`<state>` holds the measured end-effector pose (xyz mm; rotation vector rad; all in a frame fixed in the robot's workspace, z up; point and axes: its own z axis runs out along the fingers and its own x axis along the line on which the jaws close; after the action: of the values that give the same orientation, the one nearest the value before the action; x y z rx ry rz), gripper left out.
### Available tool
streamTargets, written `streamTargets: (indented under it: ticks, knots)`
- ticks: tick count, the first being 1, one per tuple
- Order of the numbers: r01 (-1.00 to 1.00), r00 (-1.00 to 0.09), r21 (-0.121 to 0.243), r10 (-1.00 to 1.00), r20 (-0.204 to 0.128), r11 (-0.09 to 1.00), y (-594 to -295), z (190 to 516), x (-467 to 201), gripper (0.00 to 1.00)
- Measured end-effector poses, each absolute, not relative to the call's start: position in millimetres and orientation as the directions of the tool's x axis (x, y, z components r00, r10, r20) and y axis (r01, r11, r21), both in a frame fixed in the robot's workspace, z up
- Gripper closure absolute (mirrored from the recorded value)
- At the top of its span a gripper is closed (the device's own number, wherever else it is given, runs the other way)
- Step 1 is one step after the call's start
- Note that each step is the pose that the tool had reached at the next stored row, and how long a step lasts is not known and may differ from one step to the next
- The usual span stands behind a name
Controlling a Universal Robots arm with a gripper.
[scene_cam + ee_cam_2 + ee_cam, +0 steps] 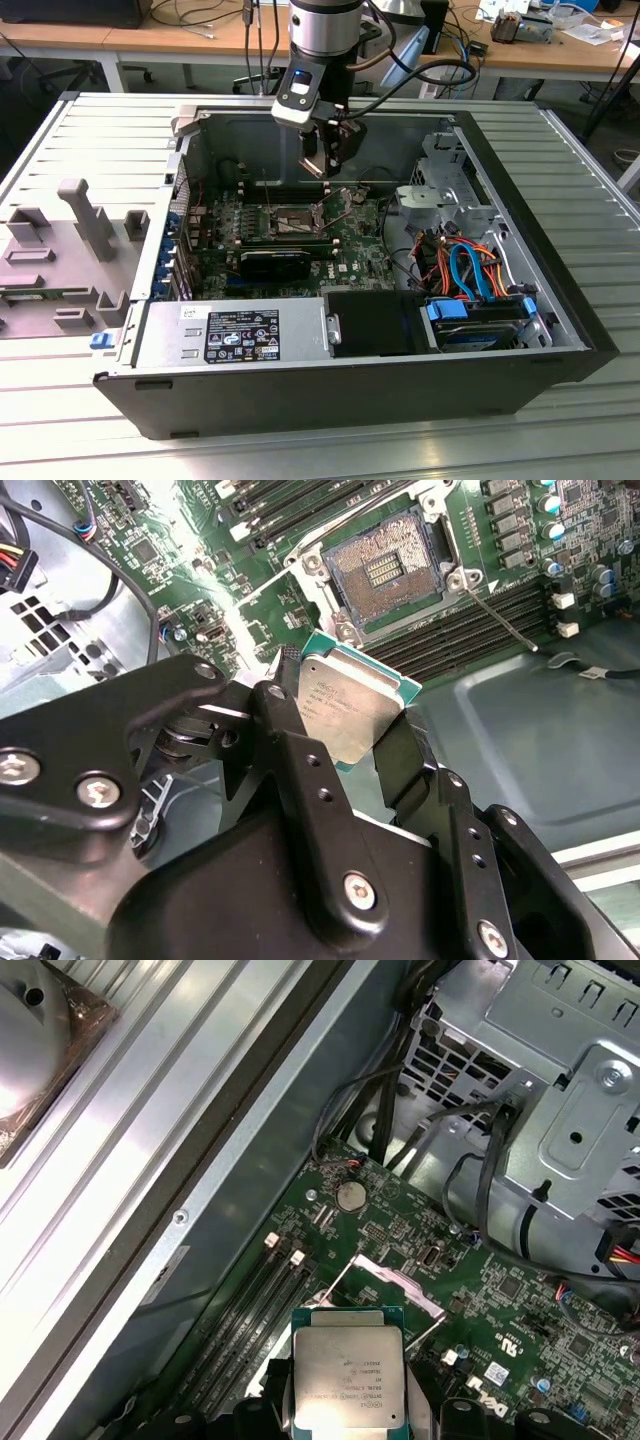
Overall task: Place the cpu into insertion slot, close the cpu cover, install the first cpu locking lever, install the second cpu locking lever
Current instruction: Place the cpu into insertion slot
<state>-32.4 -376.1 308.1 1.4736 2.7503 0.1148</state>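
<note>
One cpu point(352, 702), thin and likely light and rigid, hangs clamped by two opposite edges in the gripper point(345, 720), above the green board point(160, 525) and short of the bare insertion slot point(385, 575) inside the open computer case point(350, 400). Its smooth lid looks slippery and its underside is likely fragile, so the edges suit gripping.
</note>
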Motion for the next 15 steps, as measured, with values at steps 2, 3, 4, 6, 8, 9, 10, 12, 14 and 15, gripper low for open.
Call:
streamTargets:
  ticks: [2,3,4,6,8,9,10,12,14,15]
  knots:
    - [0.833,-0.551,0.074,0.834,0.018,0.549,-376.1,308.1,-32.5,0.46]
    - [0.834,-0.549,0.074,0.835,0.018,0.547,-376.1,308.1,-32.4,0.46]
    - [0.836,-0.547,0.074,0.837,0.018,0.544,-376.1,308.0,-32.4,0.46]
    - [0.839,-0.542,0.074,0.84,0.018,0.539,-376.1,308.0,-32.4,0.46]
    - [0.845,-0.532,0.074,0.846,0.018,0.53,-376.1,308.0,-32.4,0.46]
    - [0.848,-0.527,0.074,0.85,0.018,0.524,-376.1,308.0,-32.4,0.46]
    - [0.851,-0.523,0.074,0.852,0.018,0.52,-376.1,307.9,-32.4,0.46]
    - [0.855,-0.516,0.074,0.856,0.018,0.514,-376.1,307.9,-32.4,0.46]
    - [0.858,-0.511,0.074,0.86,0.018,0.508,-376.1,307.9,-32.4,0.46]
    - [0.859,-0.508,0.074,0.861,0.018,0.506,-376.1,307.8,-32.4,0.46]
